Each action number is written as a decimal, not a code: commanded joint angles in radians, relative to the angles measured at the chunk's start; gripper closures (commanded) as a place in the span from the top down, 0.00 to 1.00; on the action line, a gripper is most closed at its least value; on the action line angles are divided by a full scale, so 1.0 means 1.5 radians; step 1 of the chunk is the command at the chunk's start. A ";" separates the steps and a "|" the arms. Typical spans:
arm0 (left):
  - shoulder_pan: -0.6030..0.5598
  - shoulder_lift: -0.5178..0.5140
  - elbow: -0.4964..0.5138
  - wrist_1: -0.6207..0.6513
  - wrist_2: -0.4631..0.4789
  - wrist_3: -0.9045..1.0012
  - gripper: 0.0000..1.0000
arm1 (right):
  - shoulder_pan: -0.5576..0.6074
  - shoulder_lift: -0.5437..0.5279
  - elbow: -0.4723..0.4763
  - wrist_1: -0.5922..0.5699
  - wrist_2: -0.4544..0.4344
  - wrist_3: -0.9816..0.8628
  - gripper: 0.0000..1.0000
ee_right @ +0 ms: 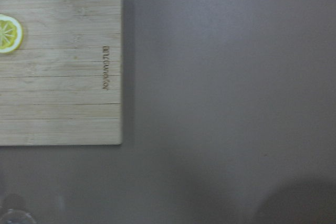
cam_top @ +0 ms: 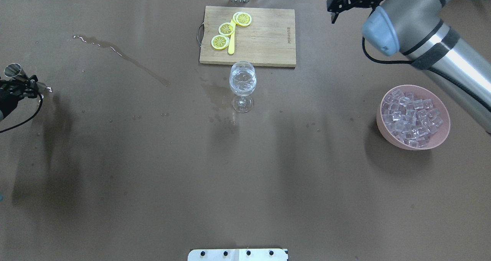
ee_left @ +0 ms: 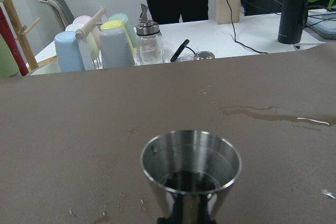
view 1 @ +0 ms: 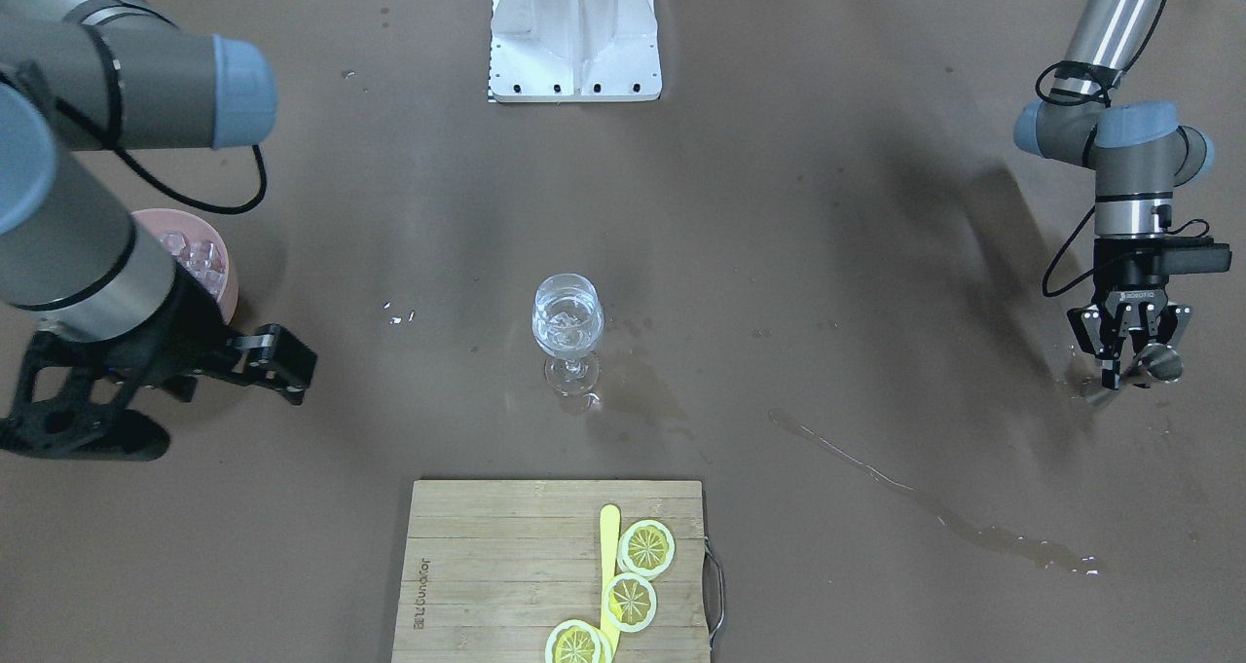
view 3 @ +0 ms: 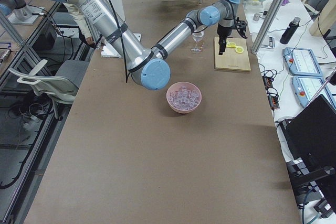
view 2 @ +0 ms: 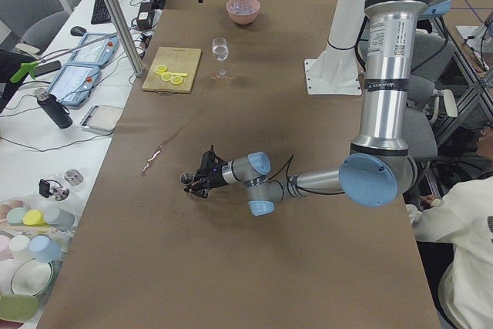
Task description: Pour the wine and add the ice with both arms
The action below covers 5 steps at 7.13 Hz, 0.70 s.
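Note:
A wine glass [view 1: 568, 327] stands mid-table and holds a little clear wine with what looks like ice; it also shows in the overhead view [cam_top: 242, 81]. A pink bowl [cam_top: 441, 136] full of clear ice cubes [cam_top: 412, 117] sits on my right side. My left gripper [view 1: 1119, 361] is shut on a steel measuring cup [ee_left: 191, 171], upright and low over the table's far left end. I cannot tell whether the cup holds liquid. My right gripper [view 1: 282, 359] looks open and holds nothing, raised past the right end of the cutting board [cam_top: 264, 38].
Three lemon slices [view 1: 631, 600] and a yellow stick [view 1: 609, 546] lie on the board. A long wet streak [view 1: 925, 507] and small puddles by the glass [view 1: 652, 390] mark the brown table. The white base block [view 1: 574, 30] is at the robot's edge.

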<state>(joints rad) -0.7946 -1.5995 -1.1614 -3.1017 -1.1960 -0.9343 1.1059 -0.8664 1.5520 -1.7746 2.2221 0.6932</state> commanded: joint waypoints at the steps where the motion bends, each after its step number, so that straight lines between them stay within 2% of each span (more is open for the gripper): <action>1: 0.000 0.001 -0.001 0.000 0.000 0.000 0.62 | 0.088 -0.115 0.001 0.021 0.033 -0.192 0.99; 2: 0.000 0.001 -0.001 -0.001 -0.001 0.001 0.75 | 0.117 -0.157 0.001 0.044 0.039 -0.246 0.99; 4: 0.000 0.022 -0.012 -0.005 -0.003 0.001 0.93 | 0.168 -0.227 0.003 0.063 0.051 -0.348 0.99; 5: 0.000 0.037 -0.016 -0.013 -0.018 0.000 0.94 | 0.187 -0.274 0.024 0.063 0.072 -0.390 0.99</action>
<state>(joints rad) -0.7946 -1.5701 -1.1753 -3.1108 -1.2054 -0.9330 1.3433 -1.1963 1.5624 -1.6859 2.3000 0.1947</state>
